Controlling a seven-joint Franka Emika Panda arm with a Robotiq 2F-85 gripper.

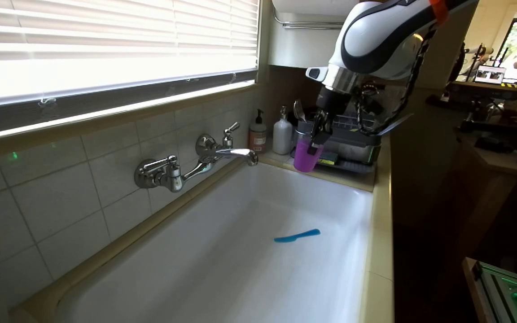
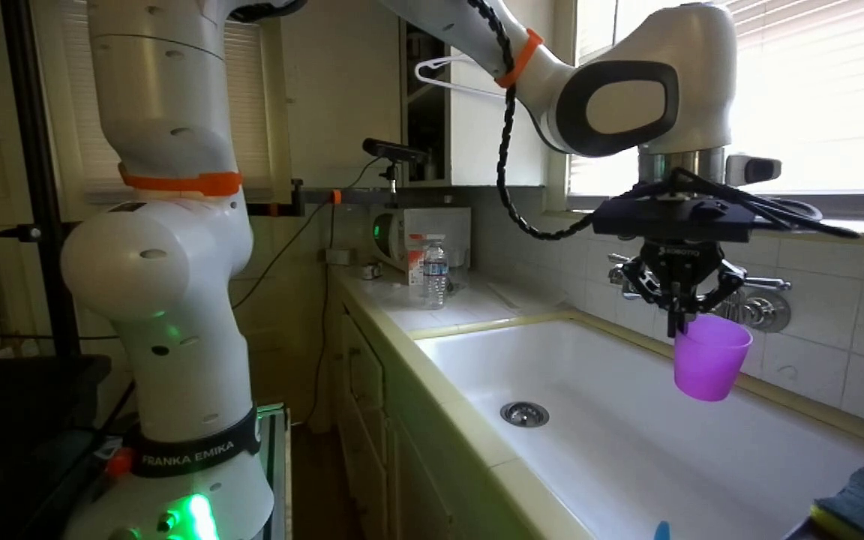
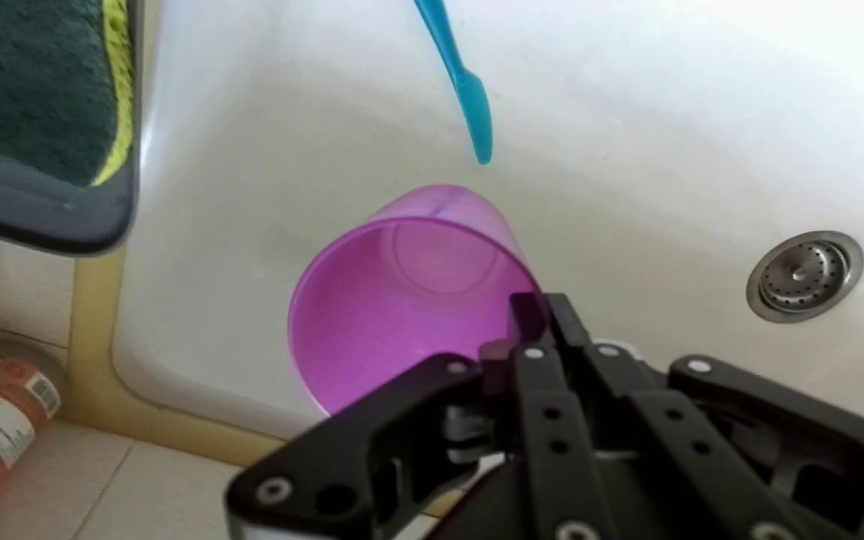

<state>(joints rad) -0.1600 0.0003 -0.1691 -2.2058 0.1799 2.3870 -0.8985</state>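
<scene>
One white Franka arm (image 2: pixel 169 247) reaches over a long white sink (image 1: pixel 213 278), with a gray dish rack (image 1: pixel 357 139) at the far end in an exterior view and a tiled wall (image 1: pixel 52 206) along the left. A chrome faucet (image 1: pixel 236 153) juts from that wall, and on the surface (image 3: pixel 169 487) at the sink's corner stand a white pump bottle (image 1: pixel 282 137) and an orange-labelled soap bottle (image 1: pixel 257 136). The tool (image 3: pixel 548 309) is clenched on one side of a rim, grasping a translucent purple plastic cup (image 3: pixel 372 315), one finger inside and one outside; the cup hangs mouth up, slightly tilted, above the sink floor. Only a small stretch of thin plastic is pinched, so I judge that a jerk or a knock could make the cup pivot or slip. Moving toward the wall might strike it on the faucet; going farther, it might topple the bottles. Slackening the fingers at this height would probably send it bouncing. A green-and-yellow sponge (image 3: pixel 34 82) lies on a dark tray (image 3: pixel 49 225) beside the sink, where a low pass could nudge it in. A blue plastic knife (image 3: pixel 468 86) rests on the sink floor; the cup, if lowered onto it, might tip. The steel drain strainer (image 3: pixel 805 277), well apart from the knife, seems least likely to interfere.
</scene>
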